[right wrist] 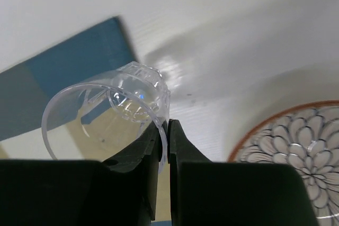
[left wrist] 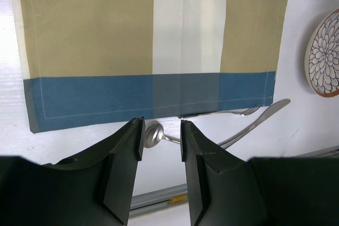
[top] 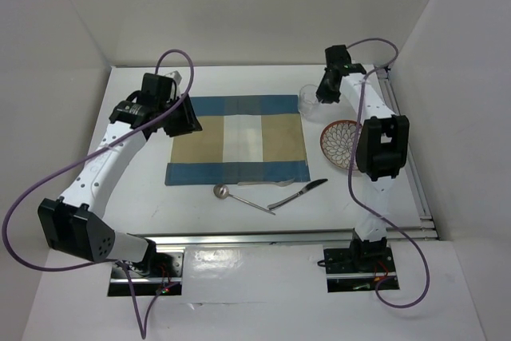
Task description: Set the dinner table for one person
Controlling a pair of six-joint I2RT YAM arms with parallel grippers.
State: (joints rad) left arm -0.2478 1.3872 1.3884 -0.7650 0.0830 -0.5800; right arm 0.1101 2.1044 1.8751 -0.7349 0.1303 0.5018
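Right gripper (right wrist: 168, 126) — jaws clamped on one thin wall of clear cup (right wrist: 106, 99). Risk: slick plastic may twist or slip free, knocking patterned plate (right wrist: 296, 146) nearby. Right arm stretched far, wrist angled down beside placemat (top: 235, 141). Left gripper (left wrist: 161, 128) — jaws part-open, empty, above placemat's left part. Dinner table (top: 192, 209): white, beneath everything.

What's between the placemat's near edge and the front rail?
Spoon and knife, top view; the left wrist view adds a fork by the knife.
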